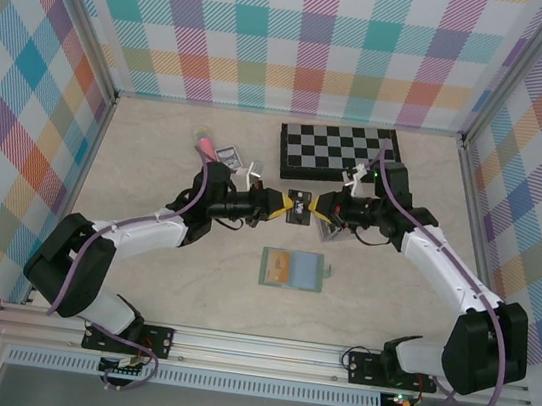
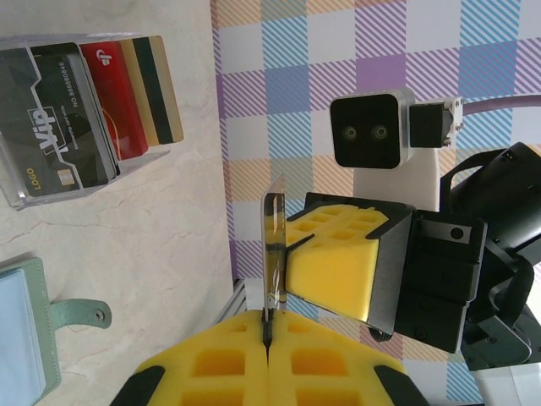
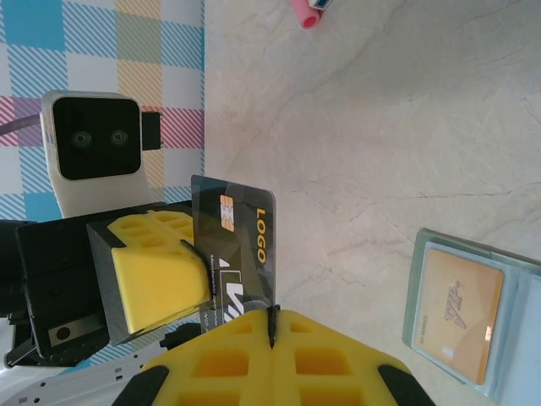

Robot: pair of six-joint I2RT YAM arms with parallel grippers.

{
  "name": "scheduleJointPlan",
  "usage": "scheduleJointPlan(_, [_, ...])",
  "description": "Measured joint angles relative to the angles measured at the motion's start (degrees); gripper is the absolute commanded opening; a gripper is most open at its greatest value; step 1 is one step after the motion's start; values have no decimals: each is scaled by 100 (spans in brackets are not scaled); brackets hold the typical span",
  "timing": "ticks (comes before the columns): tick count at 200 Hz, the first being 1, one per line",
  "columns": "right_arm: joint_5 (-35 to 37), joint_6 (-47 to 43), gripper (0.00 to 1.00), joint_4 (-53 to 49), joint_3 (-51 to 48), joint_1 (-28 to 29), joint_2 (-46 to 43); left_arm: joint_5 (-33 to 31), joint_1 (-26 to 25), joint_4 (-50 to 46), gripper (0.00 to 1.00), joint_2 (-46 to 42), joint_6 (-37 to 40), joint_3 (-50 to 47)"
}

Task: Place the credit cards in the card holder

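Black plastic credit card (image 3: pixel 237 254) is held up in the air over the pale desk (image 1: pixel 190 273). It is pinched at 2 ends by the left gripper (image 1: pixel 279 205) and the right gripper (image 1: pixel 318 208), both clamped on it. Just below, the sage-green card holder (image 1: pixel 320 273) is laid open, with 1 yellow-orange card (image 1: pixel 282 267) tucked inside.
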Motion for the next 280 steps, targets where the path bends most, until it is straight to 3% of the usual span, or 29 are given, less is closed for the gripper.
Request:
scheduleJointPlan(16, [85,-90,23,-149,0,0,0,-17,-2,-111,0,-48,81,-37])
scheduleJointPlan(41, [710,-437,48,-807,0,7,22,-225,-7,-761,0,-271,407,-184])
scheduleJointPlan(63, [1484,-717,59,-1344,-90,63,133,-503,-50,-1292,0,-398,691,-409])
scheduleJointPlan(92, [2131,-986,66,-1729,-463,166,452,-828,-264,-1558,0,-326,787,-820])
scheduleJointPlan(133, [2374,-1082,67,-1768,-800,227,850,-1126,-763,-1600,0,98,909,-852])
scheduleJointPlan(213, [2367,-1091,58,-1410,-857,260,1261,-1384,-1012,-1250,0,807,1029,-852])
scheduleJointPlan(280, [2332,-1207,34,-1287,-863,264,1589,-1399,-1038,-778,0,1078,1032,-857])
